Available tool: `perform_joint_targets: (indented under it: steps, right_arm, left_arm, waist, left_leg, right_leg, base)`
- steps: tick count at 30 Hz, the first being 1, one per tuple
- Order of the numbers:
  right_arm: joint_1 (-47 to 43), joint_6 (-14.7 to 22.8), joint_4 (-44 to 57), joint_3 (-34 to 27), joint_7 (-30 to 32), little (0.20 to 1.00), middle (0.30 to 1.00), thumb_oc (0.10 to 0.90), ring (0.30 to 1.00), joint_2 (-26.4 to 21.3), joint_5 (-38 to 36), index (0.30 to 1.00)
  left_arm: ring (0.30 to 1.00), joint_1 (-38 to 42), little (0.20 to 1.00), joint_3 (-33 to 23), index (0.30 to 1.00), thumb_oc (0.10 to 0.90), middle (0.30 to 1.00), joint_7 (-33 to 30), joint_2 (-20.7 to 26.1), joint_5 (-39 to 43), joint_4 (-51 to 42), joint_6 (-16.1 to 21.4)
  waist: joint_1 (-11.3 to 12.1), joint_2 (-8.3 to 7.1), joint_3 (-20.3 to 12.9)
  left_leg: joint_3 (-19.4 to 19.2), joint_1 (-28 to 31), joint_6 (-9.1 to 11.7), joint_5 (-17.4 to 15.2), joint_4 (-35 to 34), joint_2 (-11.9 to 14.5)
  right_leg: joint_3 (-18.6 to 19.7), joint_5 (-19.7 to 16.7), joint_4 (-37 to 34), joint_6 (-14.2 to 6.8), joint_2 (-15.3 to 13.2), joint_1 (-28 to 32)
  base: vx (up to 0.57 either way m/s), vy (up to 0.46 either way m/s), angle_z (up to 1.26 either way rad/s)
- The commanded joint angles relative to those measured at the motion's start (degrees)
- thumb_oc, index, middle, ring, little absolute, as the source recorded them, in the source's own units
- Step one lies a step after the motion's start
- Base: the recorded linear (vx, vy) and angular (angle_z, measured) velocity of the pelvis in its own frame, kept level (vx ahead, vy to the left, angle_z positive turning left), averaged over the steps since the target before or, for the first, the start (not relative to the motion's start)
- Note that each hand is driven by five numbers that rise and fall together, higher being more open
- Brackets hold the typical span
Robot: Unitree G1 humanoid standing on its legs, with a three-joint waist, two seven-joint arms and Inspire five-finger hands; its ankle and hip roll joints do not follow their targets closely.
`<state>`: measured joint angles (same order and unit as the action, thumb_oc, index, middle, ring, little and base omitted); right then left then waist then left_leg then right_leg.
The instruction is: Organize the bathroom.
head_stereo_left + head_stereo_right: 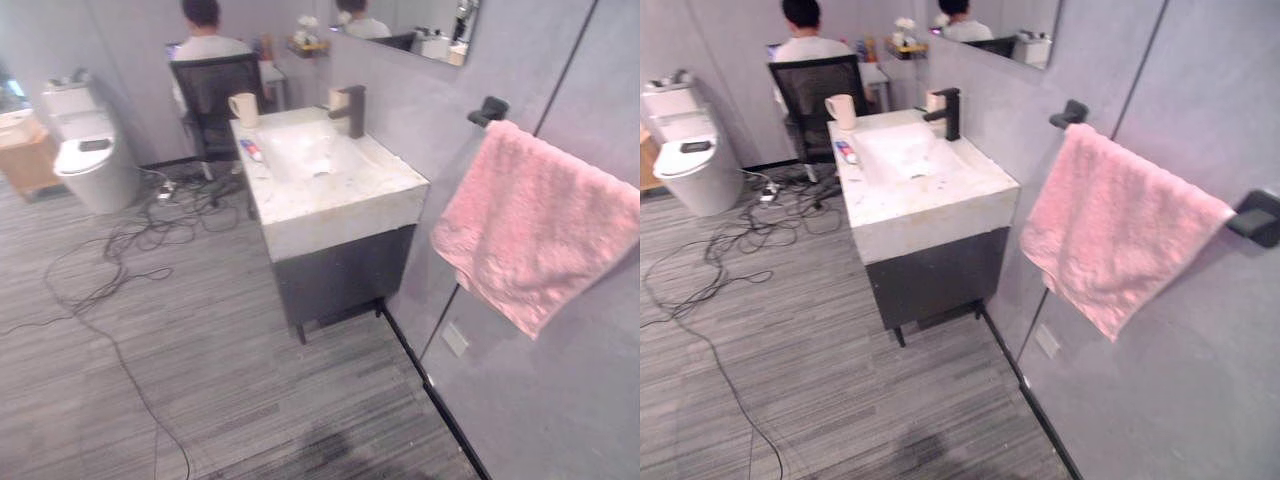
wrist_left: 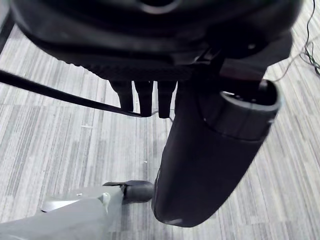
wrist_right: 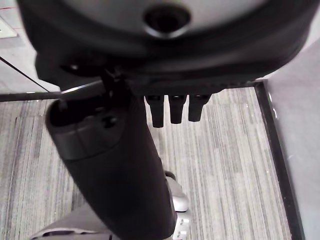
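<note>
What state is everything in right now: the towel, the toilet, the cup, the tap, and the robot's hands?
Pink terry towel: draped unevenly over the black wall bar.
White toilet: lid down.
Cream cup: upright on the marble sink counter.
Black tap: no water visible.
Left hand: fingers straight, empty.
Right hand: fingers straight, empty.

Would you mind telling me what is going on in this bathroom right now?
Nothing is being handled yet. The left hand and right hand hang over the floor with straight fingers, holding nothing. Ahead, a cup and a tube sit on the sink counter, and a pink towel hangs crookedly on its bar.
</note>
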<state>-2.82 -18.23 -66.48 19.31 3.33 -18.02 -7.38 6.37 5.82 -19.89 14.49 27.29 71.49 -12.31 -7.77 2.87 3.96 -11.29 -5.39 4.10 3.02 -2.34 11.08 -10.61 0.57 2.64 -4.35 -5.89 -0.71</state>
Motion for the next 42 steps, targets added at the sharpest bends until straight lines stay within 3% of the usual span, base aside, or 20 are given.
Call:
perform_joint_targets:
  steps: [1,5,9,12,15,16,18,19,20,22,23,25,26,27,31,33,35,36,40,42]
  right_arm:
    - [-2.1,0.6,1.0,-1.6,4.5,0.9,0.9,0.8,0.9,-0.7,-4.5,0.9]
    - [-2.6,1.3,2.2,-2.3,6.6,0.9,0.9,0.8,0.9,-1.6,-2.3,0.9]
    - [-2.9,2.2,3.9,-4.0,6.0,0.9,0.9,0.8,0.9,-2.4,1.2,0.9]
    - [-2.0,1.7,5.7,-4.1,5.0,0.9,0.9,0.8,0.9,-2.9,2.1,0.9]
    - [-2.6,0.7,5.0,-3.2,2.6,0.9,0.9,0.8,0.9,-2.4,4.4,0.9]
    - [-2.8,0.8,4.8,-3.1,2.3,0.9,0.9,0.8,0.9,-2.4,4.9,0.9]
    - [-3.7,2.6,3.6,-2.3,0.7,0.9,0.9,0.8,0.9,-1.9,7.5,0.9]
    - [-3.8,2.9,3.4,-2.2,0.5,0.9,0.9,0.8,0.9,-1.9,8.0,0.9]
    - [-4.5,5.5,2.9,-2.3,-1.2,0.9,0.9,0.8,0.9,-2.2,10.5,0.9]
    - [-4.5,6.6,2.5,-2.2,-1.1,0.9,0.9,0.8,0.9,-2.3,10.2,0.9]
    - [-4.2,7.0,2.2,-2.7,-0.3,0.9,0.9,0.8,0.9,-2.8,9.5,0.9]
    - [-4.1,6.8,2.3,-2.6,1.2,0.9,0.9,0.8,0.9,-3.5,7.5,0.9]
    - [-3.8,6.2,3.0,-2.7,2.3,0.9,0.9,0.8,0.9,-4.4,4.4,0.9]
    - [-3.8,6.0,3.0,-2.9,2.4,0.9,0.9,0.8,0.9,-4.6,4.1,0.9]
    - [-6.0,5.8,1.5,-2.9,3.1,0.9,0.9,0.8,0.9,-5.2,2.9,0.9]
    - [-6.3,6.0,1.8,-1.7,4.7,0.9,0.9,0.8,0.9,-4.9,2.2,0.9]
    - [-6.2,5.6,2.4,-1.2,5.6,0.9,0.9,0.8,0.9,-4.9,1.9,0.9]
    - [-6.1,5.1,3.2,-0.6,6.2,0.9,0.9,0.8,0.9,-4.8,2.2,0.9]
    - [-6.3,4.0,4.0,-0.2,7.0,0.9,0.9,0.8,0.9,-4.8,3.3,0.9]
    - [-6.5,3.6,4.7,-0.7,6.7,0.9,0.9,0.8,0.9,-4.7,4.8,0.9]
  left_arm:
    - [0.9,2.6,0.9,-1.8,0.9,0.8,0.9,-1.5,3.2,-0.7,-0.2,2.6]
    - [0.9,2.9,0.9,-1.3,0.9,0.8,0.9,-0.7,1.6,-0.5,-0.2,3.3]
    - [0.9,2.3,0.9,0.7,0.9,0.8,0.9,1.1,1.7,-2.2,-0.4,2.5]
    - [0.9,1.2,0.9,2.4,0.9,0.8,0.9,2.1,3.0,-8.8,-0.9,-0.7]
    - [0.9,1.9,0.9,0.7,0.9,0.8,0.9,0.5,4.0,-10.2,-1.0,-2.9]
    - [0.9,2.0,0.9,0.5,0.9,0.8,0.9,0.1,4.0,-10.8,-1.1,-3.3]
    - [0.9,2.0,0.9,0.4,0.9,0.8,0.9,-2.5,4.6,-9.1,-1.9,-3.5]
    - [0.9,2.0,0.9,0.5,0.9,0.8,0.9,-3.0,4.7,-8.1,-2.1,-3.4]
    - [0.9,2.7,0.9,0.9,0.9,0.8,0.9,-5.4,5.5,-2.0,-3.5,-2.4]
    - [0.9,3.7,0.9,1.0,0.9,0.8,0.9,-6.2,5.2,-0.7,-3.2,-1.3]
    - [0.9,4.8,0.9,0.8,0.9,0.8,0.9,-6.1,4.3,1.3,-3.5,0.4]
    - [0.9,5.3,0.9,1.3,0.9,0.8,0.9,-4.6,3.9,1.6,-4.1,0.8]
    - [0.9,5.8,0.9,2.7,0.9,0.8,0.9,-3.7,3.5,0.2,-4.9,1.0]
    - [0.9,5.8,0.9,2.8,0.9,0.8,0.9,-3.5,3.5,0.1,-5.1,1.0]
    - [0.9,4.7,0.9,1.6,0.9,0.8,0.9,-1.6,2.5,1.3,-4.2,2.1]
    - [0.9,3.7,0.9,0.3,0.9,0.8,0.9,-2.4,2.0,2.4,-3.0,3.0]
    - [0.9,3.0,0.9,-0.1,0.9,0.8,0.9,-3.4,1.7,3.5,-2.3,3.4]
    - [0.9,2.0,0.9,-1.1,0.9,0.8,0.9,-4.4,1.6,5.4,-1.2,4.4]
    - [0.9,0.8,0.9,-2.3,0.9,0.8,0.9,-8.0,1.7,10.4,0.0,5.4]
    - [0.9,0.2,0.9,-3.8,0.9,0.8,0.9,-11.5,1.9,13.3,0.7,5.9]
  waist:
    - [-2.5,-0.63,1.5]
    - [-3.2,0.13,1.4]
    - [-1.9,-0.35,2.4]
    - [-2.0,-1.16,3.9]
    - [-3.4,-1.4,4.4]
    - [-3.6,-1.44,4.3]
    - [-4.3,-1.75,4.5]
    - [-4.2,-1.73,4.6]
    - [-4.2,-1.4,4.7]
    - [-4.2,-1.34,4.5]
    - [-4.8,-1.05,4.2]
    - [-5.2,-0.84,3.9]
    - [-5.0,-0.6,4.1]
    - [-5.0,-0.56,4.2]
    - [-4.8,0.09,3.0]
    - [-4.3,1.28,2.6]
    - [-3.9,1.88,2.7]
    - [-3.6,2.18,2.6]
    - [-3.1,2.62,2.2]
    - [-2.9,2.07,2.4]
  left_leg:
    - [1.1,-0.5,3.6,4.1,4.0,7.1]
    - [-1.9,0.3,3.6,0.3,5.3,4.8]
    - [-3.3,-1.3,1.2,-3.2,10.0,0.0]
    - [-5.4,1.5,-1.3,-8.5,12.1,-3.2]
    - [-8.1,5.1,-2.2,-10.0,10.2,-3.8]
    - [-8.2,5.3,-2.4,-10.1,9.9,-4.0]
    - [-7.5,5.5,-3.4,-9.2,7.1,-5.9]
    - [-7.3,5.4,-3.6,-9.0,6.6,-6.2]
    - [-5.9,4.9,-4.2,-7.9,3.9,-7.8]
    - [-5.7,3.9,-4.6,-8.3,5.1,-8.7]
    - [-5.4,2.2,-5.5,-11.3,12.2,-9.6]
    - [-5.5,0.4,-4.5,-12.2,19.6,-9.1]
    - [-4.6,-2.9,-3.1,-10.1,27.2,-6.8]
    - [-4.5,-3.5,-2.8,-9.7,28.0,-6.3]
    - [-3.4,-2.1,-0.5,-4.2,17.0,-0.8]
    - [-0.8,-0.5,3.1,4.8,6.3,4.4]
    - [1.4,-0.4,5.0,8.4,3.9,7.3]
    - [2.1,0.2,5.7,9.1,2.7,9.3]
    - [3.3,0.5,6.6,8.1,4.8,10.6]
    - [1.3,0.4,5.4,2.8,7.7,8.8]
  right_leg:
    - [6.1,4.7,5.0,-2.7,-0.8,-0.7]
    - [6.5,4.6,5.5,-5.7,-5.2,-0.6]
    - [7.4,-3.7,6.0,-6.0,-11.7,-2.4]
    - [7.8,-14.1,7.9,-6.7,-18.5,-4.7]
    - [6.7,-13.9,-1.8,-8.5,-14.5,-6.5]
    - [6.9,-13.6,-2.3,-8.6,-13.4,-6.7]
    - [5.9,-8.8,1.1,-9.3,-6.2,-9.9]
    - [5.5,-7.7,2.3,-9.2,-5.2,-10.6]
    - [4.1,-1.5,7.5,-7.2,0.4,-12.4]
    - [4.6,-0.5,8.3,-6.5,1.2,-12.5]
    - [5.4,1.9,10.9,-4.2,1.3,-12.2]
    - [4.4,2.4,11.2,-3.0,0.7,-11.3]
    - [4.3,2.7,11.4,-1.4,0.6,-9.7]
    - [4.2,2.6,11.1,-1.3,0.6,-9.3]
    - [5.6,2.3,7.9,-1.9,0.6,-6.0]
    - [7.4,2.3,6.4,-1.9,1.5,-5.7]
    - [8.0,3.2,5.9,-2.1,1.4,-4.8]
    - [8.3,3.5,5.2,-2.7,-0.1,-4.0]
    - [9.4,3.2,5.3,-4.3,-3.5,-4.4]
    - [10.6,2.4,5.9,-6.1,-6.4,-5.0]
  base:
    - [0.12,0.403,1.01]
    - [0.19,0.542,0.45]
    - [0.19,0.492,0.08]
    - [0.29,0.332,0.02]
    - [0.24,0.078,-0.23]
    - [0.13,0.025,-0.09]
    - [0.07,0.07,0.14]
    - [-0.01,0.128,0.03]
    - [-0.01,0.083,-0.13]
    - [0.04,0.028,-0.62]
    - [0.13,-0.019,-0.49]
    - [0.13,-0.028,0.38]
    - [0.09,-0.035,0.74]
    - [0.16,0.016,0.82]
    - [0.18,0.167,0.28]
    - [0.15,0.261,-0.13]
    - [0.17,0.294,-0.18]
    - [0.22,0.374,-0.29]
    - [0.17,0.403,-0.53]
    - [0.15,0.553,-0.53]
